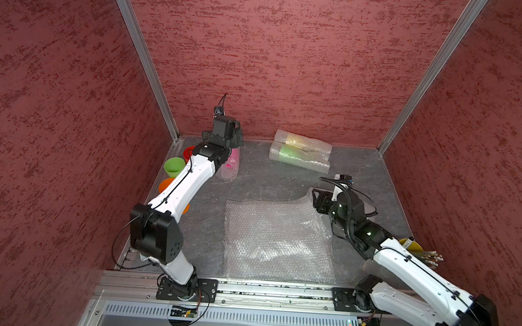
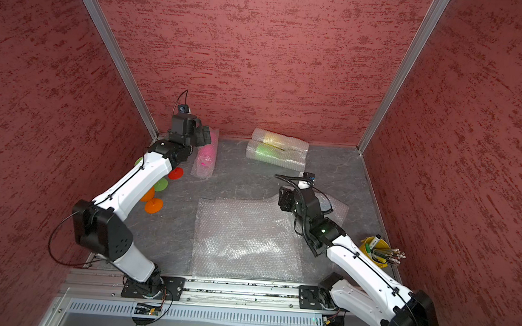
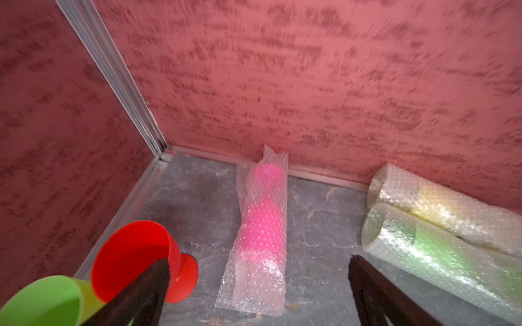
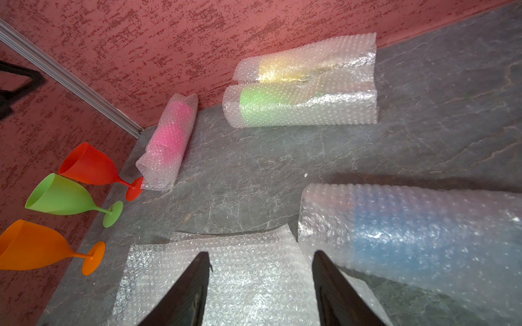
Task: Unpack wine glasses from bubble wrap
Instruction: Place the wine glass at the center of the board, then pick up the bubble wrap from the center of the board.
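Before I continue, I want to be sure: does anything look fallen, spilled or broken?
Nothing stands out. The red goblet, green goblet and orange goblet stand upright near the side wall; only the flat bubble wrap sheet curls up at one corner.

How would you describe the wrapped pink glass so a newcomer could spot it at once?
Look to the table's far corner on the robot's left. There, beside the bare red glass, a slim bubble-wrap sleeve lies with one end at the back wall. The pink glass inside sets it apart: the two fatter sleeves along that wall hold a yellow glass and a green glass.
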`<state>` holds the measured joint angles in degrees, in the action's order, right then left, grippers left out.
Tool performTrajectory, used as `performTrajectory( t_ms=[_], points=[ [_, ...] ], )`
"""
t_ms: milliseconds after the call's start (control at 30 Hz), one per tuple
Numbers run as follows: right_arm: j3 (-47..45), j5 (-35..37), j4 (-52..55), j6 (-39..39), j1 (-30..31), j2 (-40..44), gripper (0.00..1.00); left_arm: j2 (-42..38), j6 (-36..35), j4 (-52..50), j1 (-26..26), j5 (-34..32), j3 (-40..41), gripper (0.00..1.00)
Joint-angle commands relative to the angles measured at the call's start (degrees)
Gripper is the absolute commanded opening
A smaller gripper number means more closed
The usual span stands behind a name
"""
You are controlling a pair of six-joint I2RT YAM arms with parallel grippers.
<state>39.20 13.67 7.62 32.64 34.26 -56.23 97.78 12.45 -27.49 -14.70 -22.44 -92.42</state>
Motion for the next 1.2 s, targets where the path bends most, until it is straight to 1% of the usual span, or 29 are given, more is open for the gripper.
performTrajectory(
  t_ms=[0,100,167,233,267,367,433,600,700,867,933,1000,1167],
  points=[
    [2.6,0.0,1.6,0.7,-0.3,-1.3,0.6,9.0,6.9,-9.0,2.6,10.4,-6.9,1.0],
    [3.7,0.0,2.4,1.0,-0.4,-3.3,0.61,19.0,10.1,-14.6,3.8,9.9,-16.3,1.0],
    [4.4,-0.1,2.5,1.4,-0.3,-4.7,0.6,26.4,12.8,-19.5,5.1,11.6,-23.9,1.0],
    [5.3,-0.4,2.4,1.6,-0.3,-6.1,0.61,32.3,14.0,-22.8,5.6,12.0,-29.9,1.0],
    [5.8,-0.7,2.5,1.9,-0.3,-7.0,0.6,34.7,13.8,-23.5,5.6,12.4,-32.1,1.0],
    [7.2,-1.7,2.9,2.5,-0.3,-9.3,0.6,39.2,14.5,-23.6,6.0,14.3,-35.5,1.0],
    [7.8,-2.2,2.9,2.8,-0.3,-10.4,0.6,40.8,15.3,-22.2,6.3,15.5,-35.9,1.0],
    [9.0,-3.7,3.0,3.1,-0.3,-12.5,0.6,44.4,14.8,-20.1,7.2,16.8,-37.5,1.0],
    [9.4,-4.3,3.2,3.5,-0.3,-13.3,0.6,46.2,15.6,-19.4,8.3,19.3,-38.6,1.0],
    [9.4,-4.7,3.6,4.1,-0.3,-13.5,0.6,49.0,16.1,-19.3,8.4,22.4,-40.6,1.0],
    [9.7,-4.4,4.1,4.2,-0.3,-13.3,0.6,49.6,15.7,-19.2,8.0,23.5,-40.7,0.97],
    [10.2,-4.2,4.6,4.2,-0.3,-13.0,0.6,49.9,14.7,-19.3,7.5,22.9,-40.7,0.94],
    [11.2,-3.9,5.6,4.5,-0.3,-11.9,0.6,47.7,16.4,-19.7,7.4,25.5,-40.3,0.83]
  ],
)
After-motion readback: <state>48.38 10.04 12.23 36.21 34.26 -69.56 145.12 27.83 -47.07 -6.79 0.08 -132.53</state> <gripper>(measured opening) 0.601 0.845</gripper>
